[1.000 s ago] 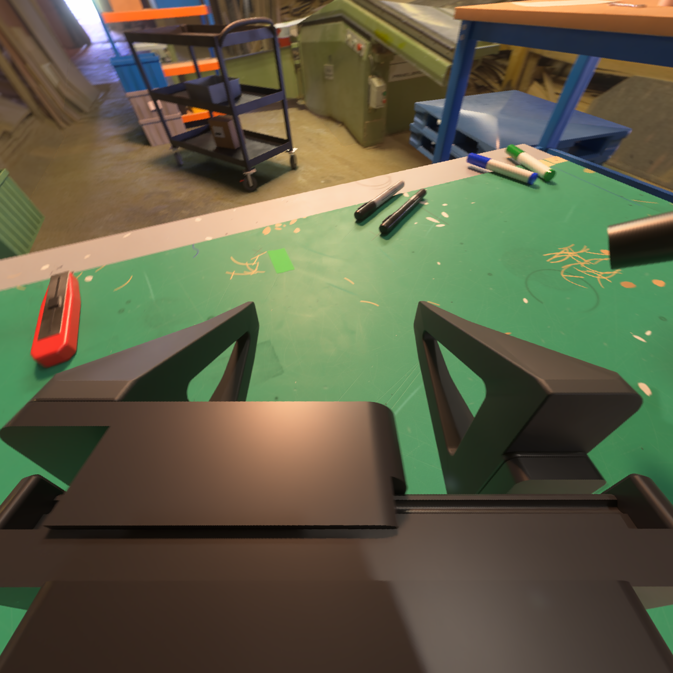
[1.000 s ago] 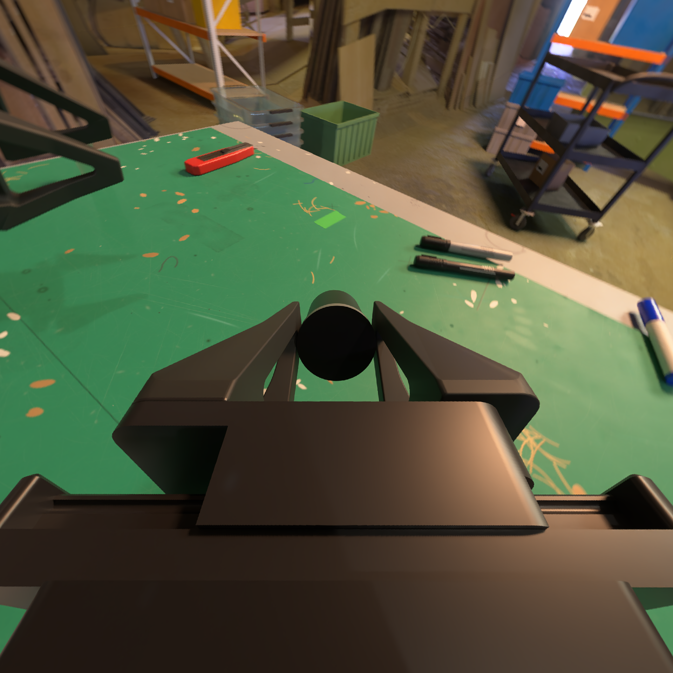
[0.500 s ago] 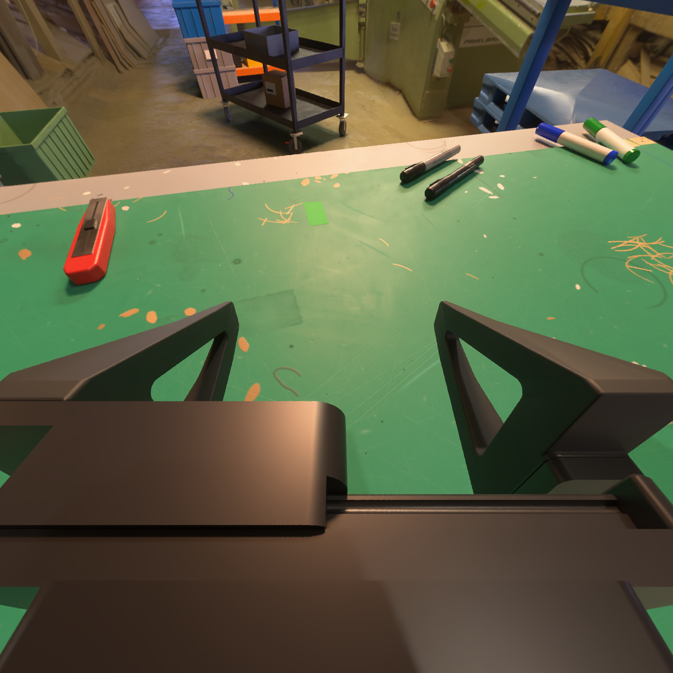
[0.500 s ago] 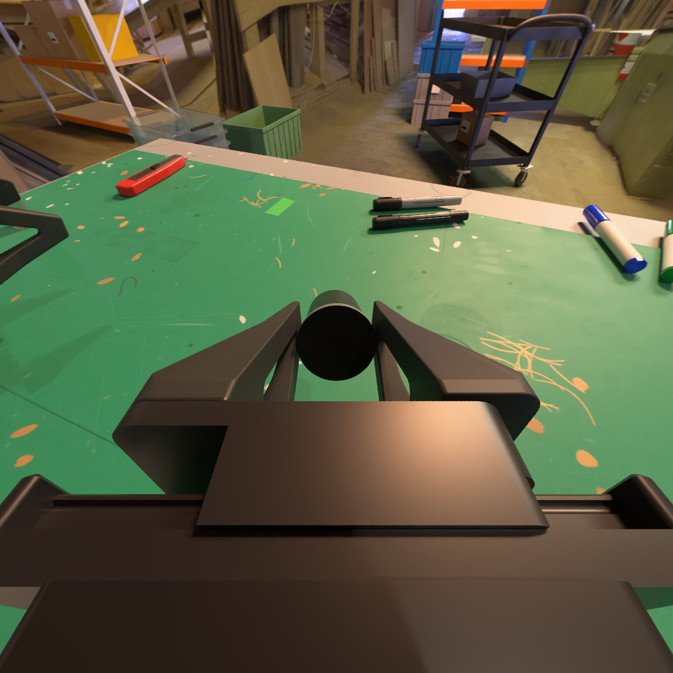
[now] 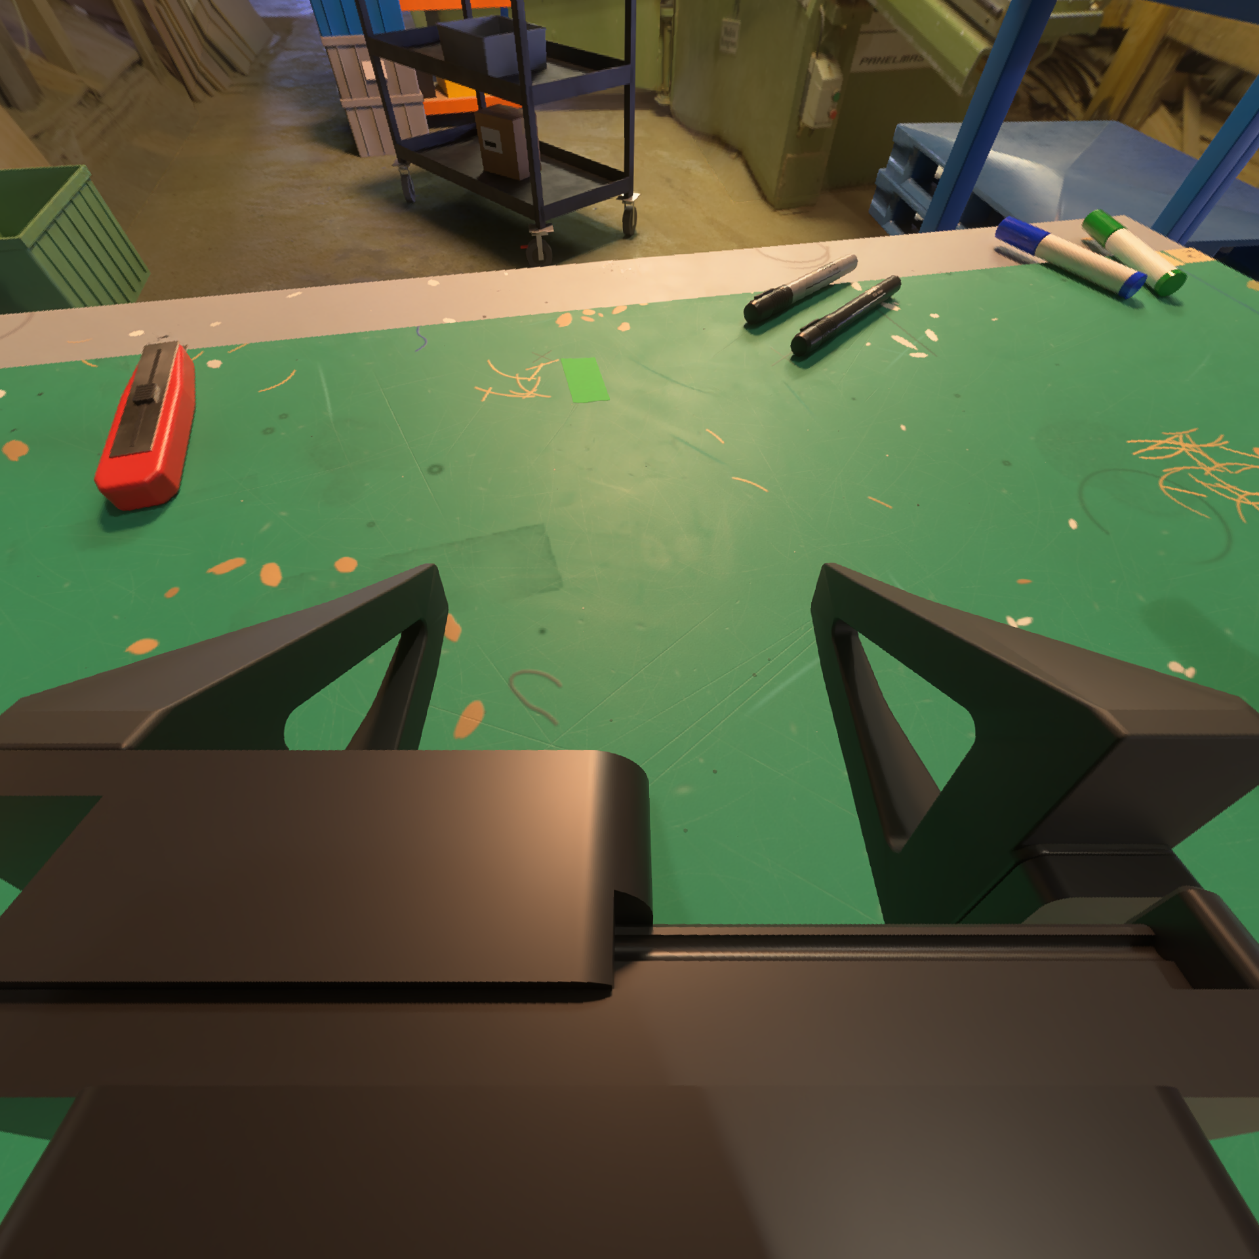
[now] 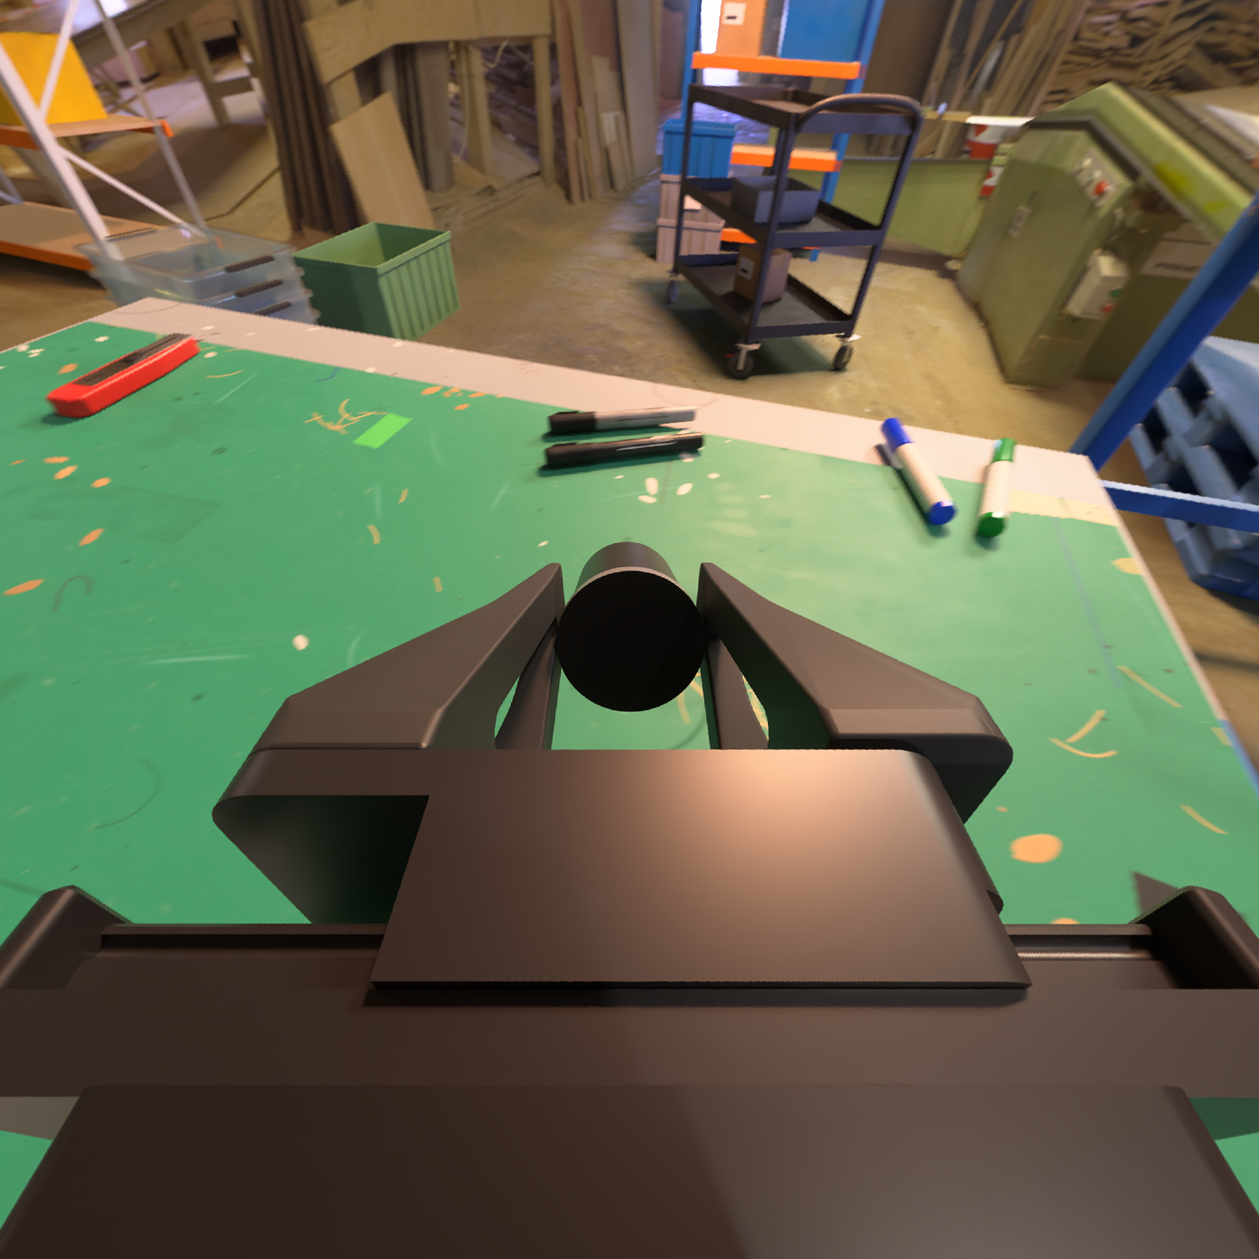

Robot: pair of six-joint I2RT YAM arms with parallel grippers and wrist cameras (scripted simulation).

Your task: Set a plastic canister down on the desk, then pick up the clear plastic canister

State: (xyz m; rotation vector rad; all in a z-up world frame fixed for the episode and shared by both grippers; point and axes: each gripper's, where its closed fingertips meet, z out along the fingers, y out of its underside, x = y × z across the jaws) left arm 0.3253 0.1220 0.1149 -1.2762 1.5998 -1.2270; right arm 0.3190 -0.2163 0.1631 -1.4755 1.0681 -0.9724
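Two grippers hang above the green counter (image 5: 613, 490), both tilted forward and down toward its far edge. The right gripper (image 6: 630, 579) has its jaws clamped on a black canister (image 6: 628, 640), which lies lengthwise between them with its round end facing the camera, clear of the counter surface. The left gripper (image 5: 627, 579) has its jaws wide apart with nothing between them, only bare counter showing in the gap.

Taking the black canister as the landmark, in the right wrist view: two black pens (image 6: 623, 436) lie side by side beyond it, near the counter's grey far edge. A blue marker (image 6: 916, 473) and a green marker (image 6: 995, 487) lie beyond it to the right, close together, near the corner. A red knife (image 6: 122, 375) lies far off to its left, close to the far edge. A small green patch (image 6: 383, 430) sits on the counter beyond and left of it, between the knife and the pens.

Past the counter, beyond the canister, stand a dark cart (image 6: 783, 238) and a green bin (image 6: 381, 276) on the floor.
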